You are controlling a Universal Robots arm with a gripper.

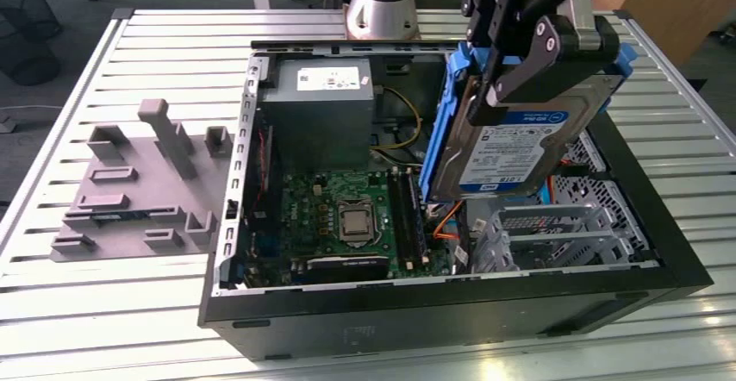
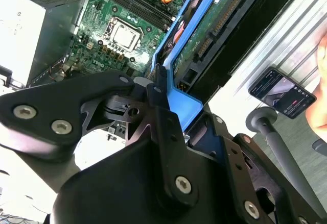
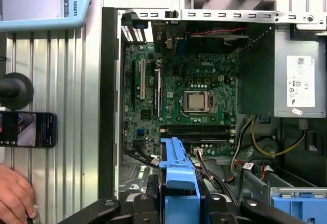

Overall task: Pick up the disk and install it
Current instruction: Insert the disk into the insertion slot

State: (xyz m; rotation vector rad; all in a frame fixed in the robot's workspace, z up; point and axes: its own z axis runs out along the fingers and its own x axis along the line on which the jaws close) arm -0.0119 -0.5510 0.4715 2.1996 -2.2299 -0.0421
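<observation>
The disk [image 1: 518, 153] is a silver hard drive with a white-and-blue label in a blue carrier frame. It hangs tilted, nearly on edge, above the open computer case [image 1: 460, 312], over the drive cage [image 1: 552, 234]. My gripper [image 1: 527, 75] is shut on the disk's upper end, one black finger across the labelled face. In the second wrist view my gripper [image 2: 156, 99] clamps the blue frame, and the disk's green circuit side [image 2: 204, 35] faces the camera. In the first wrist view the blue frame [image 3: 179, 175] juts out from my gripper [image 3: 179, 208] above the motherboard.
Inside the case lie the green motherboard [image 1: 345, 217], a grey power supply box [image 1: 316, 105], loose cables and a bare blue bracket [image 3: 299, 206]. A grey moulded fixture [image 1: 138, 191] sits on the slatted table at the exterior view's left. A phone [image 3: 28, 129] and a person's hand [image 3: 13, 198] are beside the case.
</observation>
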